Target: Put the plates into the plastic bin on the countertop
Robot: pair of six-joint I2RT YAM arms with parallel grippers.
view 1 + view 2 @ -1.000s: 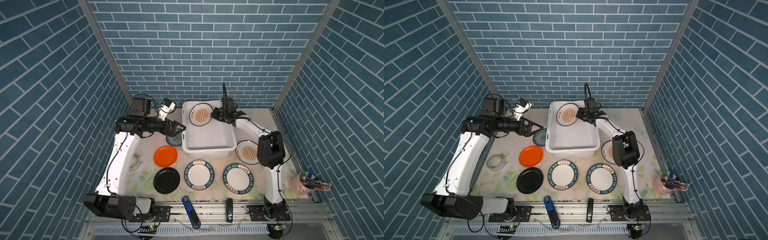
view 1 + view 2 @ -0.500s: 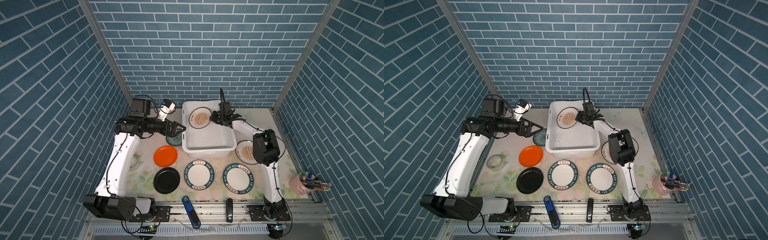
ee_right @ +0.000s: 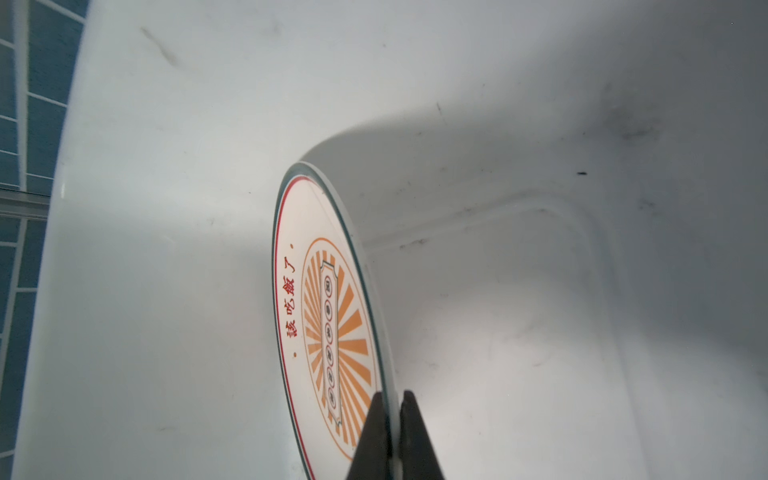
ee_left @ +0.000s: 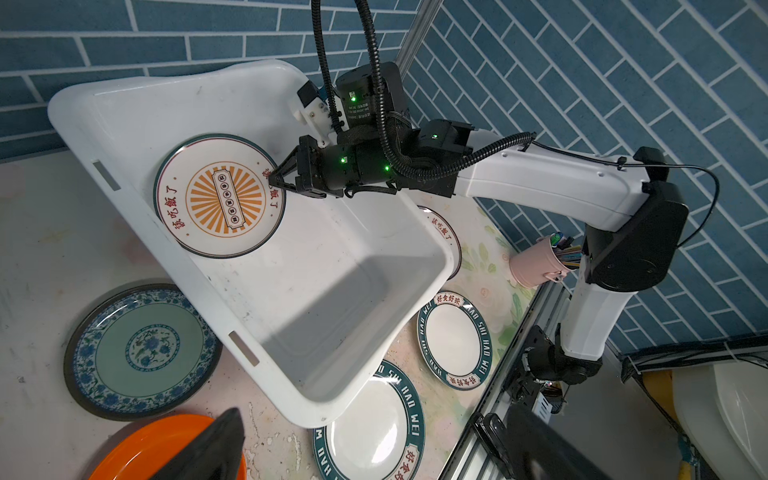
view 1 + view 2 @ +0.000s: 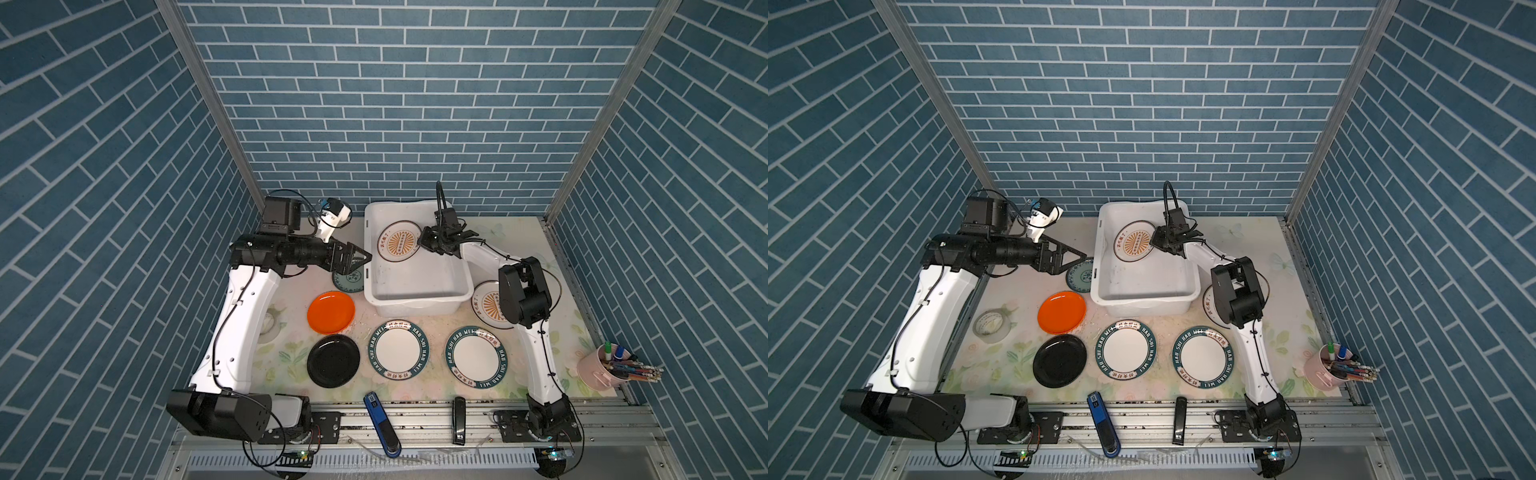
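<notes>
Inside the plastic bin (image 5: 415, 306): one sunburst plate (image 5: 397, 246), tilted at 11 o'clock, your right gripper (image 4: 274, 182) pinching its rim.
Remaining on countertop (image 5: 511, 241): teal patterned plate (image 4: 143, 353), orange plate (image 5: 331, 312), black plate (image 5: 333, 360), two lettered-rim plates (image 5: 400, 350), second sunburst plate (image 5: 486, 303).
Left gripper (image 5: 361, 262): spread, empty, at the bin's 9 o'clock.
Unclear: whether the pinched plate touches the bin; right arm (image 5: 521, 291) half-hides the second sunburst plate.

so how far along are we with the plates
Done: nothing yet; no plate lies free in the plastic bin. In hand: the right gripper is shut on one sunburst plate, held tilted inside the bin. To go: six plates on the countertop, namely the teal patterned plate near the open left gripper, orange plate, black plate, two lettered plates and the second sunburst plate.
</notes>
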